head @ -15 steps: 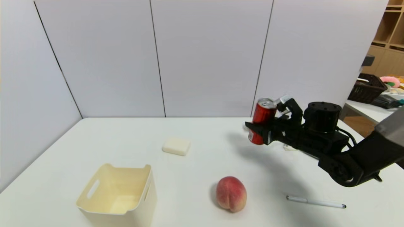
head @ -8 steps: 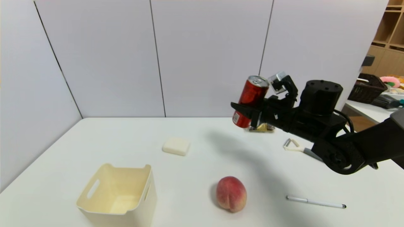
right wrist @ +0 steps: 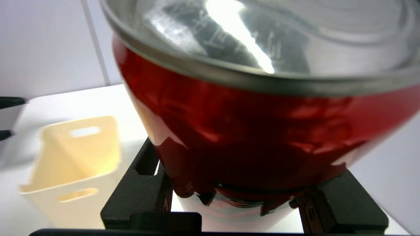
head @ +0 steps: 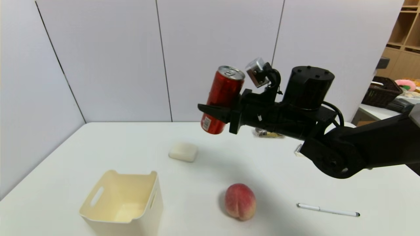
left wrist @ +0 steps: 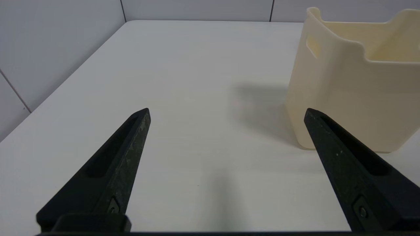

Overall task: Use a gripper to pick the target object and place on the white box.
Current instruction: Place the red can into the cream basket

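- White tabletop (head: 131, 141) backed by pale panels (head: 220, 39), with shelving (head: 405, 29) and a dark basket (head: 382, 91) beyond it on the robot's right.
- My right gripper (head: 216, 114) is clamped around the red can (head: 226, 88), holding it up above the table, tilted, silver top uppermost.
- My left gripper (left wrist: 226, 113) is parked low beside the cream bin (left wrist: 354, 91), fingers wide apart with nothing between them.
- I judge the step in hand to be the carry: the pick is done, the bin still wants its can.
- To do it well, I'd bring the can across to the robot's left and toward me at this height, clear of the peach (head: 240, 201) and the white block (head: 183, 152), then stop over the opening.
- I'd straighten the can before lowering, since a tilted base could catch the rim, and let go only once it is well inside the walls.
- I'd also mind the idle left gripper close to the bin; the two arms could crowd each other.
- The can is slim, glossy red, with a silver lid and pull tab and a pale barcode patch near its base.
- Its lettering I can't fairly read; from the right wrist the can fills much of the view, so the finger contact is partly hidden.
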